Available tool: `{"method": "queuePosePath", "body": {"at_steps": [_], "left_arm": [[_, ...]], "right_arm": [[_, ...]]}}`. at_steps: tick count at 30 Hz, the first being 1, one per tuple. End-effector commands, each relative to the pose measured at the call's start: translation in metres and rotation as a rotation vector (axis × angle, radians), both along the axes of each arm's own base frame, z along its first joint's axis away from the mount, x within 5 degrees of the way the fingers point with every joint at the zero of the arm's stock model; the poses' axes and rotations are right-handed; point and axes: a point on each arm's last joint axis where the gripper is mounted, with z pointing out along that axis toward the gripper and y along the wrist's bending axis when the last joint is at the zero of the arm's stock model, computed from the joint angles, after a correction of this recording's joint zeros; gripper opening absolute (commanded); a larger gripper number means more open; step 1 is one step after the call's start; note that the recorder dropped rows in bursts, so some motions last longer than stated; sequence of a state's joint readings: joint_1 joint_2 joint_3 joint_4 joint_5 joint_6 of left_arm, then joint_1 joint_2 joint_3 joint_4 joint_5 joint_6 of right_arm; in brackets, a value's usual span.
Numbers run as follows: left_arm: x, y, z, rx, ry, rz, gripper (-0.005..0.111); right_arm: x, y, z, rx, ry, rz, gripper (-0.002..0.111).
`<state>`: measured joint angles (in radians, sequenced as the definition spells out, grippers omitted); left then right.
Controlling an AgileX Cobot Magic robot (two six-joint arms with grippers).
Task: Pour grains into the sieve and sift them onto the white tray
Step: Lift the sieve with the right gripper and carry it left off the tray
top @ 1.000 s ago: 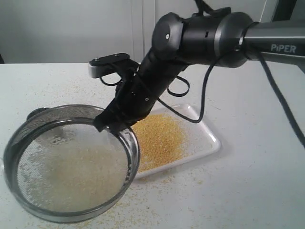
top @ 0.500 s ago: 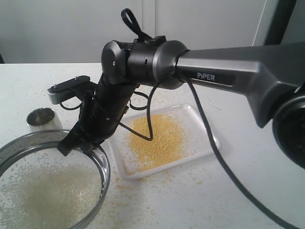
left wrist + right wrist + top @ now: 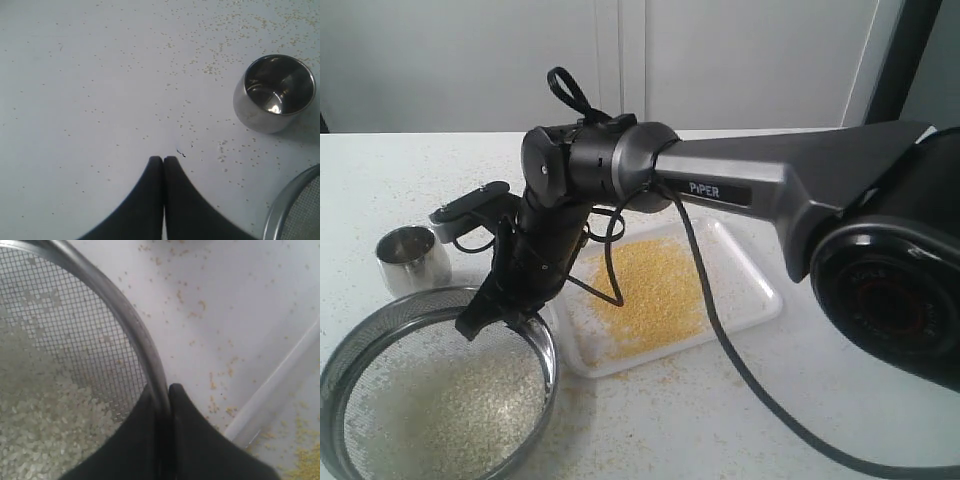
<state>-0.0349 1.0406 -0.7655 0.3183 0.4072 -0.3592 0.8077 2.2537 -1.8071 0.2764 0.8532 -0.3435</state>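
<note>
On the grain-speckled worktop (image 3: 420, 160), the right tool (image 3: 485, 320) pinches the rim of the sieve (image 3: 410, 305), pale grains (image 3: 440, 420) inside, just beside the white tray (image 3: 748, 290) of yellow grains (image 3: 650, 290); the left tool (image 3: 163, 160) is closed, empty. Sifting looks finished: next, set the sieve down level and let go.

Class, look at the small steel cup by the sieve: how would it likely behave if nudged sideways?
The cup looks empty, so probably light and easy to shove. Its polished wall seems slippery, and loose grains around it may let it slide. Its flat base suggests it would slide rather than tip and roll.
</note>
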Motion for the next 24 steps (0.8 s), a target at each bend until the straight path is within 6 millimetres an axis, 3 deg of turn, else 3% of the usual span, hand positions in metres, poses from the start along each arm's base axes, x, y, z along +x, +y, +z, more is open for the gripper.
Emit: {"method": "queuePosePath", "body": {"at_steps": [1, 21, 24], "left_arm": [[-0.002, 0.001, -0.001, 0.003, 0.005, 0.004, 0.001], [-0.002, 0.001, -0.001, 0.003, 0.005, 0.004, 0.001], [-0.002, 0.001, -0.001, 0.003, 0.005, 0.004, 0.001]], "right_arm": [[0.004, 0.002, -0.001, -0.005, -0.041, -0.001, 0.000], [0.019, -0.001, -0.007, -0.049, -0.236, 0.069, 0.000], [0.020, 0.000, -0.006, -0.048, -0.239, 0.071, 0.006]]}}
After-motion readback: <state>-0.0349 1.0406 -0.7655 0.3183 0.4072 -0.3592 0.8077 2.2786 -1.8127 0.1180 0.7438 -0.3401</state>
